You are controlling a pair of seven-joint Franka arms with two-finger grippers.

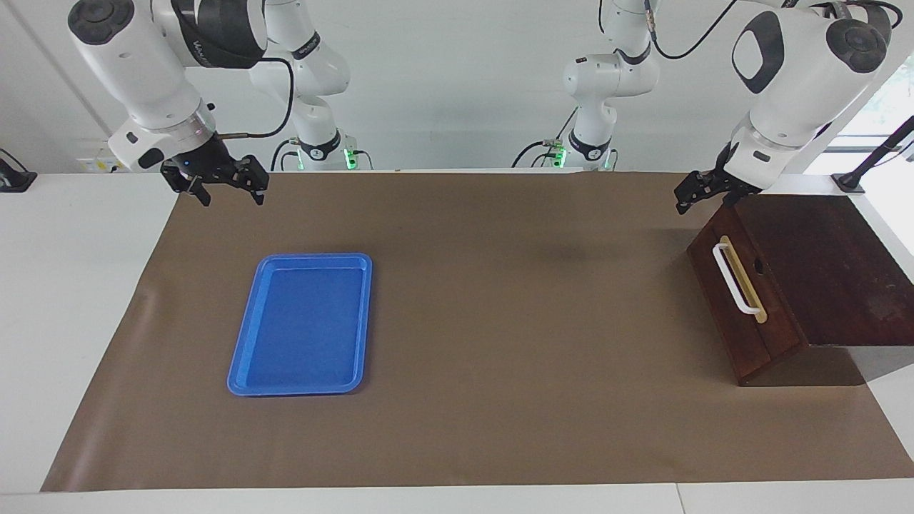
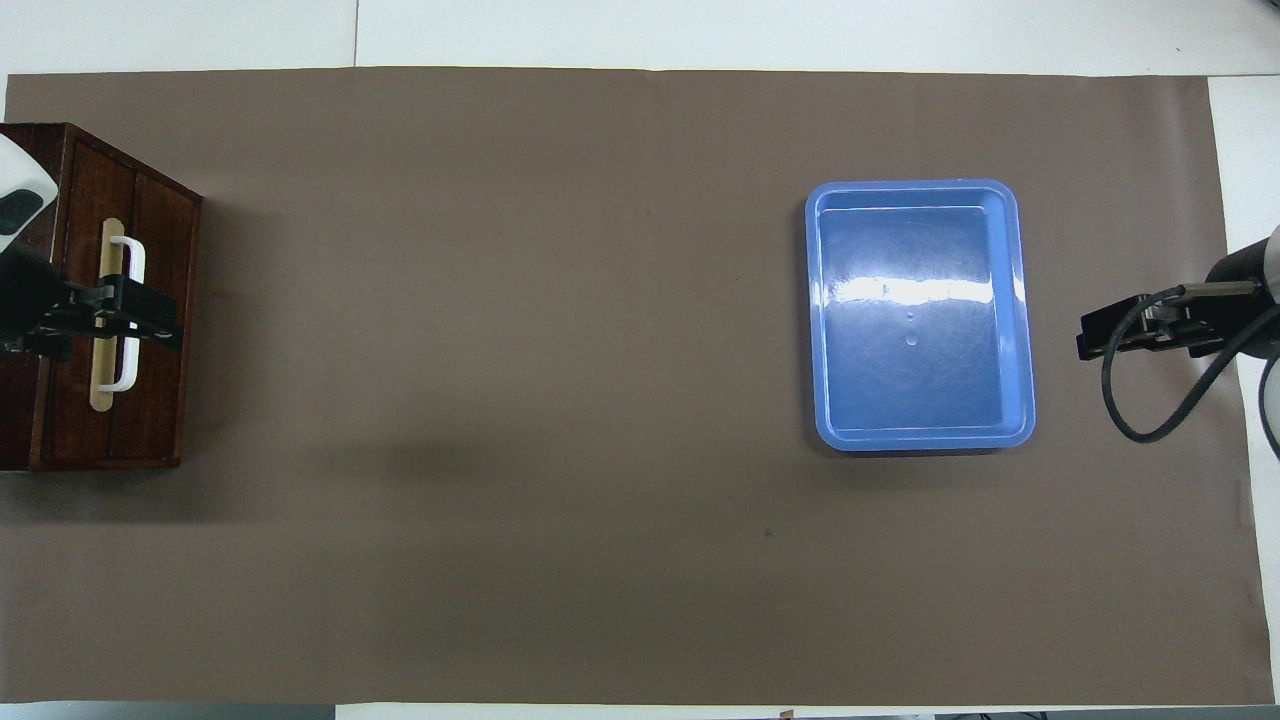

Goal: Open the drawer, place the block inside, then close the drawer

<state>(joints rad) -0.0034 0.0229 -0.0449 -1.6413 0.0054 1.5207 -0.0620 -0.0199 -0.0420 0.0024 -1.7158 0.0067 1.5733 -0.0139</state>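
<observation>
Brown mat (image 1: 500,321) w/ drawer (image 1: 742,285) at edge

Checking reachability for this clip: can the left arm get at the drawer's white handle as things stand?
Probably yes: the left gripper, open, hangs over the drawer by its handle, nothing between.

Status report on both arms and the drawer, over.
Left gripper open, empty, raised by the dark reddish-brown wooden drawer, which is shut. Right gripper open, waiting. No block visible; nothing obstructing.
</observation>
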